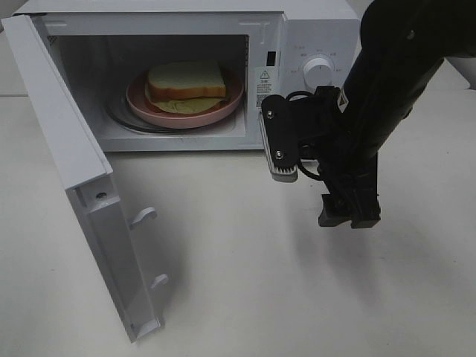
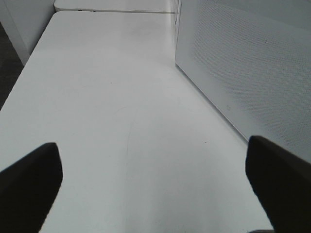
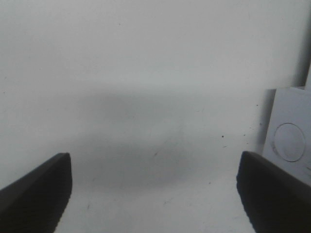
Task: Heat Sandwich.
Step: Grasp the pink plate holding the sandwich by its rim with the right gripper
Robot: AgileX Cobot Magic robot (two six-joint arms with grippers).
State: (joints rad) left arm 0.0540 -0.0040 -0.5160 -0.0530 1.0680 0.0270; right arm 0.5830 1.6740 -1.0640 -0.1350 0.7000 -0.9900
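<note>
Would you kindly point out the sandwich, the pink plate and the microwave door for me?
sandwich [image 1: 186, 78], exterior high view, top bread slice.
pink plate [image 1: 227, 108], exterior high view, front right rim.
microwave door [image 1: 61, 119], exterior high view, inner face.

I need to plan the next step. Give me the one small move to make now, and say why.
Probably start swinging the white microwave door shut. The white-bread sandwich already sits on the round pink plate inside the white microwave, the door stands wide open, and the right gripper hangs open and empty in front.
</note>
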